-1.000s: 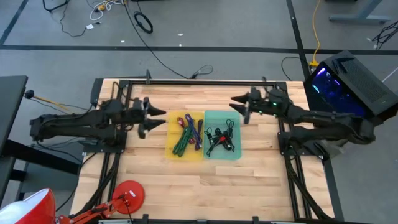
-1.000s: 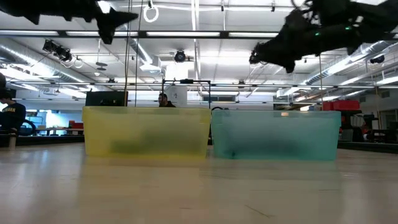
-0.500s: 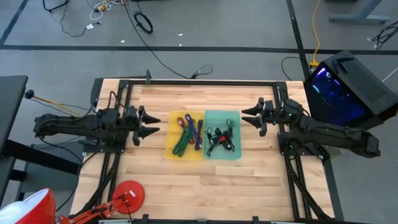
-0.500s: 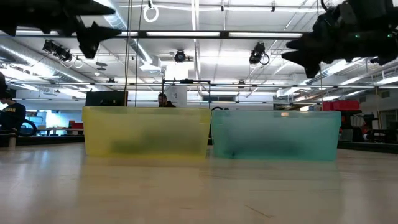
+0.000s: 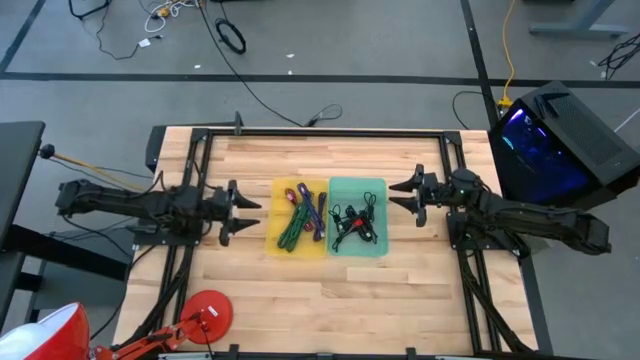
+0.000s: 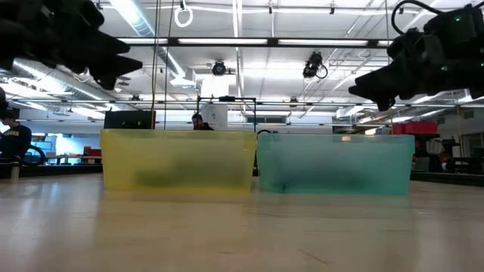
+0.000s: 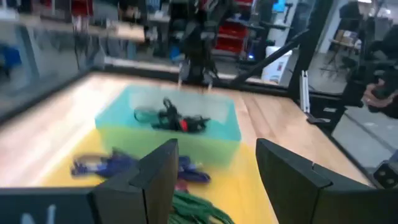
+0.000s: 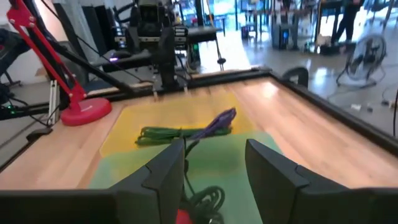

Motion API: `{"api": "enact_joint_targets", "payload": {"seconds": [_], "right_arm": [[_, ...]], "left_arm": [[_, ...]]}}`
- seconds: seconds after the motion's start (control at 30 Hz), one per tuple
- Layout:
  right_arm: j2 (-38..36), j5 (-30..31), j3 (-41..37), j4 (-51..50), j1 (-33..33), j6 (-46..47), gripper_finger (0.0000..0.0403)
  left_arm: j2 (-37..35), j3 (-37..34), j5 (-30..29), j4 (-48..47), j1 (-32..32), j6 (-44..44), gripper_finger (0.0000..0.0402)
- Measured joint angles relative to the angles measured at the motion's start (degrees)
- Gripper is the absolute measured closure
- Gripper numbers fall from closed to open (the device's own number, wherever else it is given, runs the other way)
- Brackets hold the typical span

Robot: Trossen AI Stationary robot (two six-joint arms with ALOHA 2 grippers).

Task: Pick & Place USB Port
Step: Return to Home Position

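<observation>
Black charger cables [image 5: 352,226] lay tangled in the green bin [image 5: 357,186] at the centre of the table [image 5: 300,292], immediately right of the yellow bin [image 5: 271,196] holding green and purple leads [image 5: 301,215]. The right tool [image 5: 393,198], fingers spread and empty, hung just right of the green bin and pointed left at it, making it the nearer of the two. The left tool [image 5: 250,211], likewise spread and empty, faced it from beyond the yellow bin's left edge. With the cables between both tools and untouched, the coming move looked like a plain retreat outward.
</observation>
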Motion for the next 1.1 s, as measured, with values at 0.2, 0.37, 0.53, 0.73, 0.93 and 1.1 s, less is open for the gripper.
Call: {"api": "enact_joint_targets", "payload": {"seconds": [0.2, 0.37, 0.53, 0.73, 0.93, 1.1], "right_arm": [[0.01, -0.02, -3.23, 8.51, 0.00, 1.68, 0.0229], [-0.02, -0.20, -3.45, 7.54, 0.44, 2.96, 0.0229], [0.02, -0.55, -3.45, 7.10, 3.35, 5.38, 0.0229], [0.02, -0.11, -3.39, 10.31, 8.06, 7.07, 0.0229], [0.05, -0.03, -3.39, 10.28, 9.33, 14.37, 0.0229], [0.07, -0.02, -3.39, 10.24, 9.35, 14.05, 0.0229]], "left_arm": [[-0.04, -0.11, -1.95, 2.51, -0.81, 5.82, 0.0181], [-0.12, -0.11, 0.19, 2.78, -0.87, 6.55, 0.0181], [-2.89, -0.14, -0.13, 2.92, -2.90, 5.16, 0.0181], [-8.24, -0.16, -11.07, -1.21, -4.27, 6.25, 0.0181], [-9.79, -0.16, -13.58, -1.02, -4.26, -1.17, 0.0181], [-9.64, -0.16, -12.03, -1.19, -4.26, -5.13, 0.0181]]}}
